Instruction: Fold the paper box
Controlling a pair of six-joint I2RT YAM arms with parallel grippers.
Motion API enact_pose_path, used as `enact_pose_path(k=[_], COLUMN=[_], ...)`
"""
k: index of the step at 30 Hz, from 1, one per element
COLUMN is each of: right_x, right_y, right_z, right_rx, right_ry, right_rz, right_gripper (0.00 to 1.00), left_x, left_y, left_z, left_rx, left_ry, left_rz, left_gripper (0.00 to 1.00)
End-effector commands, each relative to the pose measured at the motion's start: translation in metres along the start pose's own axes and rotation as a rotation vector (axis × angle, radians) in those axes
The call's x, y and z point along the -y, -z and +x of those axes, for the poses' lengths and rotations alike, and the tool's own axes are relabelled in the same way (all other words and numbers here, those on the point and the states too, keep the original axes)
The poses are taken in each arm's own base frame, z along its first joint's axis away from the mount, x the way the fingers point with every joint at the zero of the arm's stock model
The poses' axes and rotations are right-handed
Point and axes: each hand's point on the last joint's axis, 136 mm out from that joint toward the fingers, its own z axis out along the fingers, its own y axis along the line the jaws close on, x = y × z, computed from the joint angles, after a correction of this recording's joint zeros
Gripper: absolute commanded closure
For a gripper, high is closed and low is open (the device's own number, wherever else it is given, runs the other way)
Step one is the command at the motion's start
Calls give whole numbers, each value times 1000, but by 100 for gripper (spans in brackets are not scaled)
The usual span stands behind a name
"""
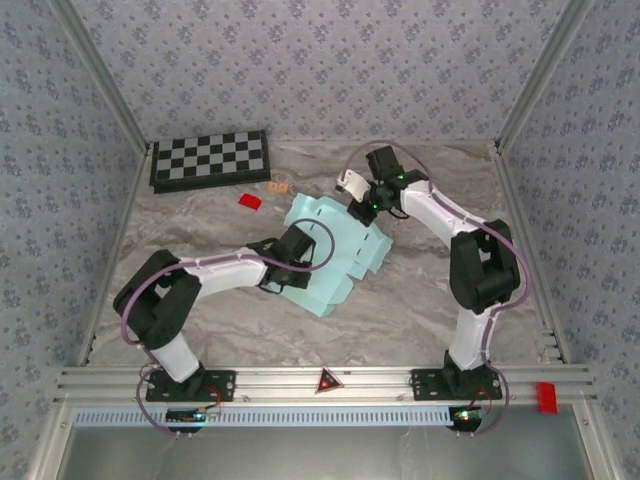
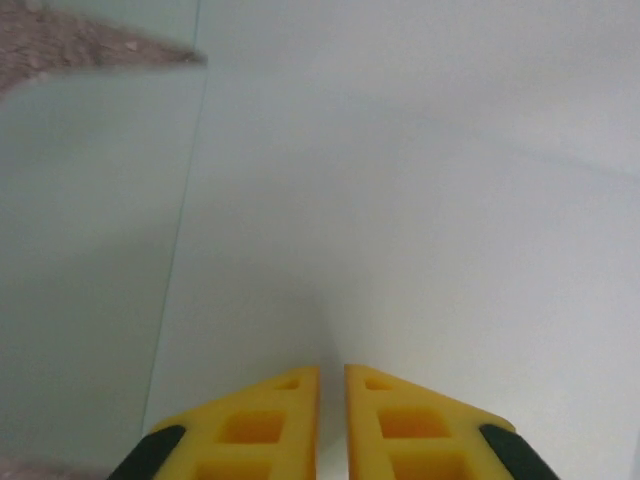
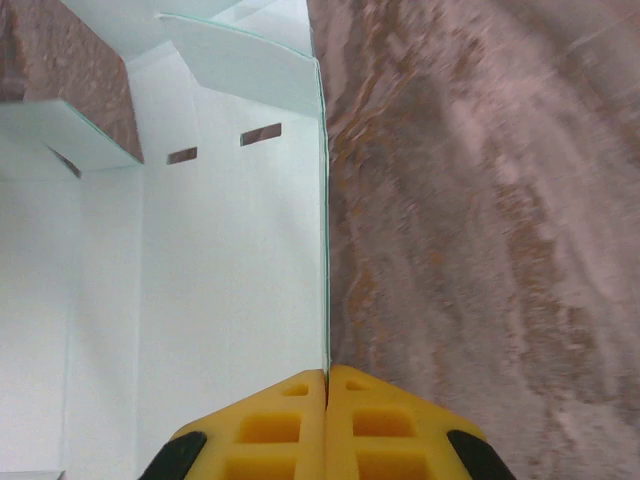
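L grip point(image 2: 332, 372) | jaws a slit apart | close over paper box point(image 2: 420, 200) | table point(image 2: 60, 45) centre

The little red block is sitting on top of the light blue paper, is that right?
Not quite. The red block is not on the paper box. It sits on the table beside the paper, between it and the checkerboard. The top external view shows this.
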Motion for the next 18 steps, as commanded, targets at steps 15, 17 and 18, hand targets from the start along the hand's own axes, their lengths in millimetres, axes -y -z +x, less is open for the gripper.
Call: enact_pose_path(k=[15,17,18], right_x=[-10,-13,-14], right_y=[15,15,15], right_z=[-31,-32,-34], right_rx=[62,60,62], right_ry=[336,365,377], right_rz=[245,276,299], right_gripper=[100,100,100], left_x=[-19,-20,-21], left_y=[-4,-6,-7], left_z=[22,22,23], left_rx=[24,28,31], left_ry=[237,262,275], left_rz=[79,77,74], left_gripper=[95,97,99])
